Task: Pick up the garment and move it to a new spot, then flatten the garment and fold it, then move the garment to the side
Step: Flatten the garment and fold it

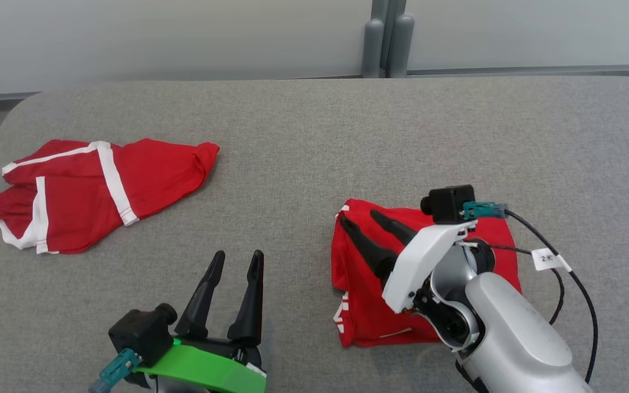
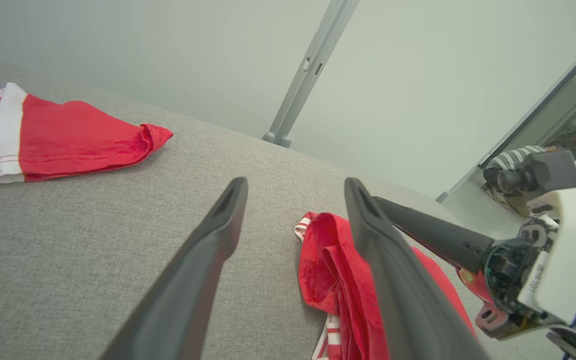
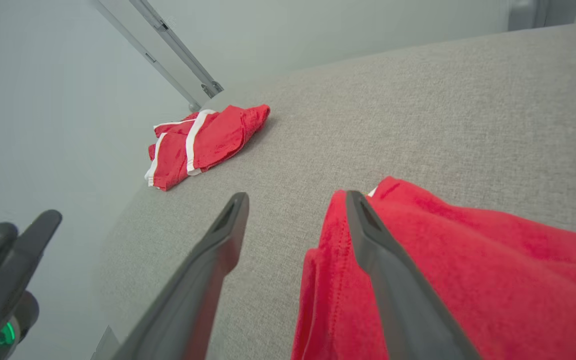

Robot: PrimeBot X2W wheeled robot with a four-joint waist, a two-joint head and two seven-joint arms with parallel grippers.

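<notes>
A folded red garment with white trim lies on the grey table at centre right; it also appears in the left wrist view and the right wrist view. My right gripper hovers open over its left part, nothing between the fingers. Near the front edge my left gripper stands open and empty, left of that garment. A second red garment with white stripes lies crumpled at the far left.
The grey fabric table has rounded corners and a pale wall behind it. A grey post stands at the back centre. A black cable with a white tag hangs by my right wrist.
</notes>
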